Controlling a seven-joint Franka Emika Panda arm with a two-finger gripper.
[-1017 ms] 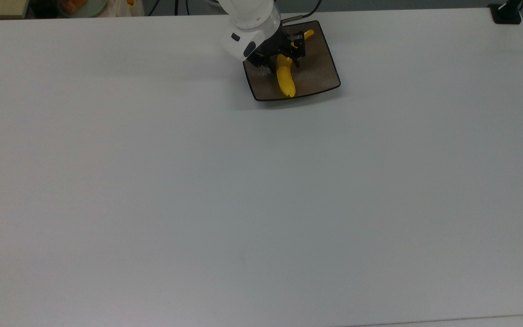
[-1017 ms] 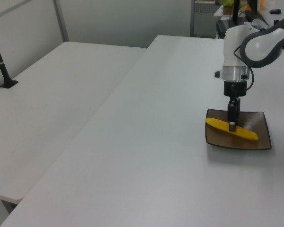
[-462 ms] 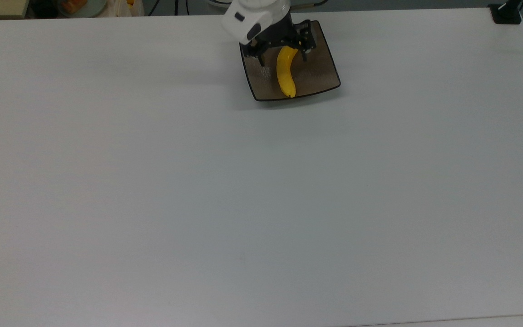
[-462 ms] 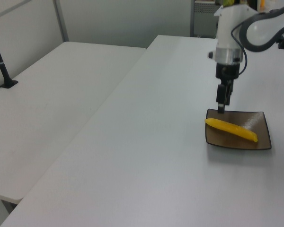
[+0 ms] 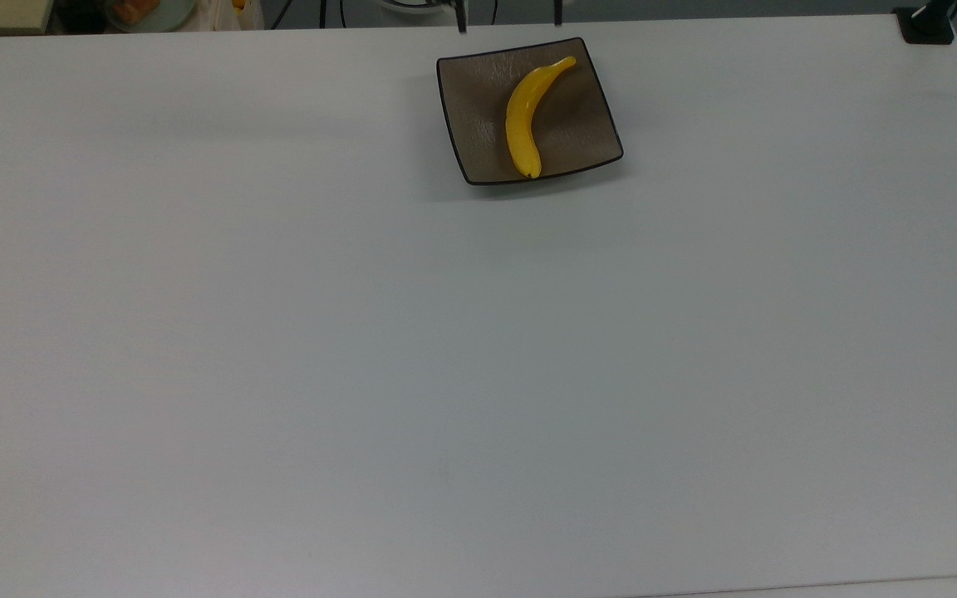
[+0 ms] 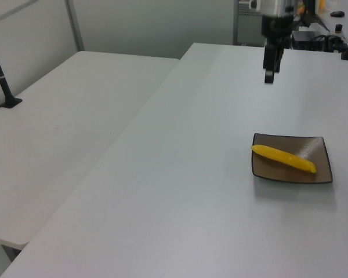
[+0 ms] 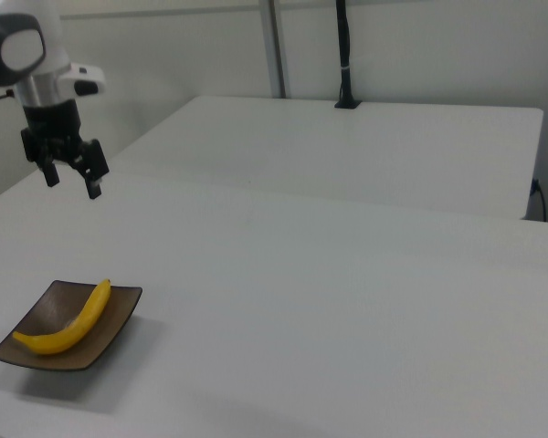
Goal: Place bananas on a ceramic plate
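The ceramic plate point(image 5: 582, 141) holds the bananas point(image 5: 524, 116) (one fruit, lying diagonally); the gripper point(image 7: 71, 179) hangs above, fingers spread, empty, arm cropped.

A second ago the pincer point(image 7: 70, 177) stood low over the ceramic plate point(image 5: 478, 83), its fingers point(image 7: 93, 189) either side of the banana point(image 5: 522, 116) at mid-length; half a second ago it had let go and lifted to just above the plate's far edge. Now it has risen well clear, hanging with its fingers spread, high in the upper left of the right view and near the top edge of the left view. In the top view the arm no longer covers the plate, so the banana's whole length and the plate's upper left corner lie uncovered.
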